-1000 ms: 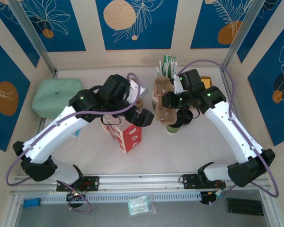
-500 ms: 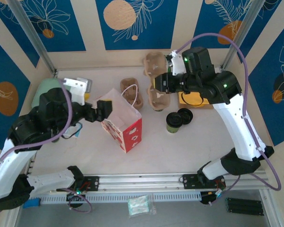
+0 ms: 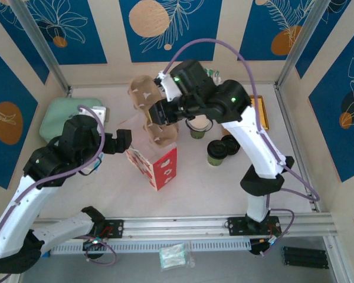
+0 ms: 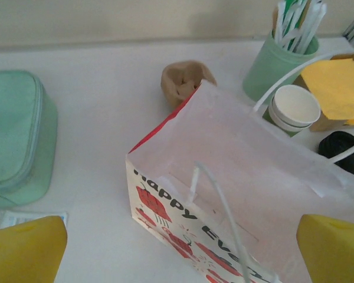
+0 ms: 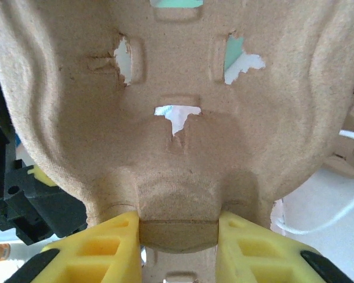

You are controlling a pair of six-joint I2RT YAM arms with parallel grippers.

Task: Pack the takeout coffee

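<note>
Right claw (image 5: 178,229) is clamped on the edge of the brown cardboard cup carrier (image 5: 177,88), with its yellow fingers (image 5: 118,242) pressed on either side of a tab. From the top, the carrier is held up at the far side of the red-and-white paper bag (image 3: 159,165); whether the two touch cannot be told. Left claw (image 3: 123,141) has its jaws wide apart, holds nothing and sits just left of the bag's rim. The bag stands upright on the counter (image 3: 224,188) with its mouth open and its white handles up. The white paper cup (image 3: 197,127) with a green band stands upright and uncovered on the counter, right of the bag and near the mint-green tumbler (image 4: 277,65) of sticks. A second green-banded cup (image 3: 215,154) with a dark top stands nearer the arms. The black lid (image 3: 230,143) lies just beside it. The mint-green pouch (image 3: 65,118) lies far left on the counter. A yellow sheet (image 4: 336,85) lies far right.
</note>
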